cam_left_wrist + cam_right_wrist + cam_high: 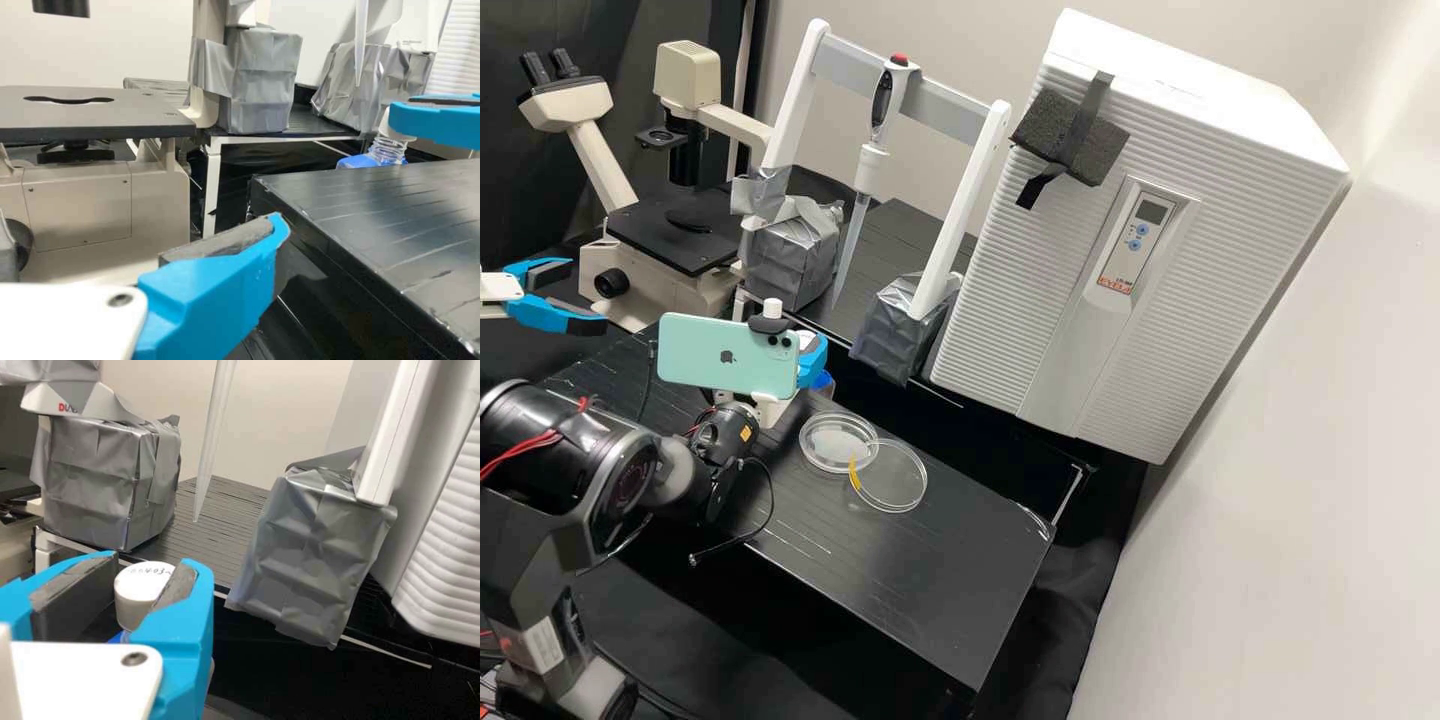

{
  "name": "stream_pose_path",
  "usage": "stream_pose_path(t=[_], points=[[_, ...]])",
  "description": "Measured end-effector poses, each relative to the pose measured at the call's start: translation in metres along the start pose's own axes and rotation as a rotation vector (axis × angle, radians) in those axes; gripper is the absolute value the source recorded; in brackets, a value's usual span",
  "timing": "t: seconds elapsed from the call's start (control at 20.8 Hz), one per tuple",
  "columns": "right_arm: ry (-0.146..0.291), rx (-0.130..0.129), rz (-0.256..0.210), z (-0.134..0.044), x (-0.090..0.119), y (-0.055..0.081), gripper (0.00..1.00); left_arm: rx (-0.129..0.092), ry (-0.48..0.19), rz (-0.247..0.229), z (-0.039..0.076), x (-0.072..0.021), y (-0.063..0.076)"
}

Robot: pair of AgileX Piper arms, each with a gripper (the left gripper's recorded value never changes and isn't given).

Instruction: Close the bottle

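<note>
Right wrist view — cap between fingers

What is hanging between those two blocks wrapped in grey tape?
A pipette, tip down, hanging from the white stand that rises from the taped blocks. The high view shows it whole, the right wrist view its tip.

The left gripper hangs at nine o'clock in the high view, its blue fingers spread apart and pointing toward three o'clock. The right arm enters from eight o'clock (bulky dark joint foremost), and the right gripper pinches a white cap between its fingers
</note>
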Motion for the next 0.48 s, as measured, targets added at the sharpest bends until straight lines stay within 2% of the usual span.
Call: stream_pose_path(t=[0.24, 0.48], points=[[-0.005, -0.021, -0.007, 0.0012, 0.0029, -0.0013, 0.00, -0.007, 0.004, -0.009, 0.0004, -0.0021, -0.0026], [-0.007, -0.023, -0.010, 0.0016, 0.0032, -0.0020, 0.00, -0.007, 0.004, -0.010, 0.0005, -0.0024, -0.0030]])
